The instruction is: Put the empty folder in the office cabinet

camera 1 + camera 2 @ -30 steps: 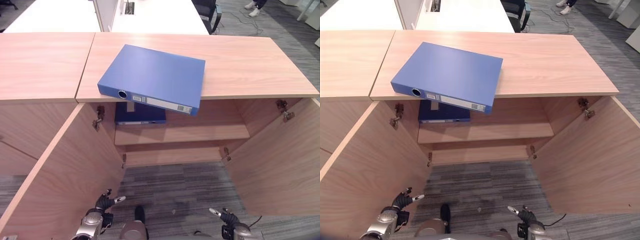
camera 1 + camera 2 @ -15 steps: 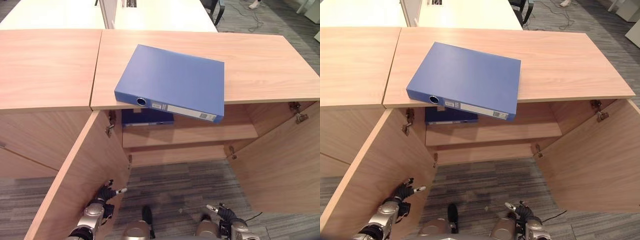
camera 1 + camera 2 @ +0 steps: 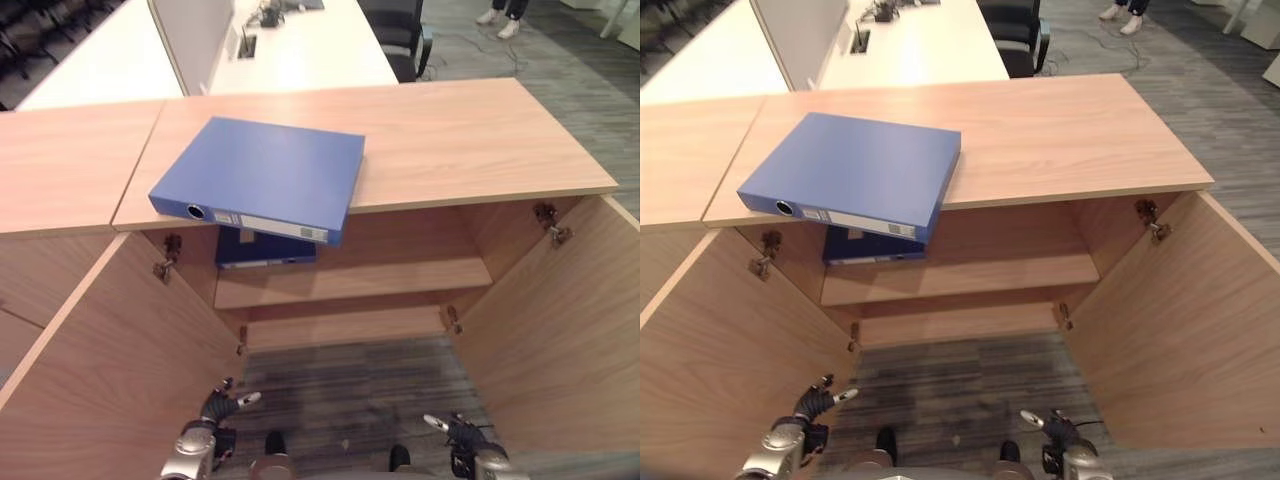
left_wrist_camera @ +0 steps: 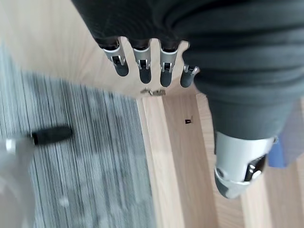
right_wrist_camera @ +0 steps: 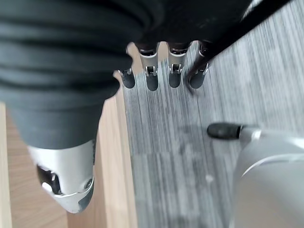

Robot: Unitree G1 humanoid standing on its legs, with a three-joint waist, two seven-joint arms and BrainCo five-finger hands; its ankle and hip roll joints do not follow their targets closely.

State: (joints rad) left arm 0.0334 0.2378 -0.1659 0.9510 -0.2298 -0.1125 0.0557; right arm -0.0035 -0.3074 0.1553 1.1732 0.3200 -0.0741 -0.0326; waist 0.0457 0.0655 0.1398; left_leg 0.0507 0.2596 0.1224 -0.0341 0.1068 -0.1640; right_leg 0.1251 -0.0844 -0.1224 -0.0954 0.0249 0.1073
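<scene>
The blue folder [image 3: 262,177] lies flat on top of the wooden office cabinet [image 3: 470,140], toward its left side, turned at an angle so its spine corner juts out past the front edge above the open compartment. Both cabinet doors stand wide open: the left door [image 3: 110,370] and the right door [image 3: 560,330]. On the upper shelf [image 3: 400,278], at its left end, lies a second, darker blue folder [image 3: 262,250], just under the overhanging one. The left hand [image 3: 215,412] and the right hand [image 3: 462,436] hang low over the grey carpet [image 3: 350,385], well below the folder; each has its fingers [image 4: 141,64] released and straight, grasping nothing. A white desk [image 3: 290,50] stands behind the cabinet.
</scene>
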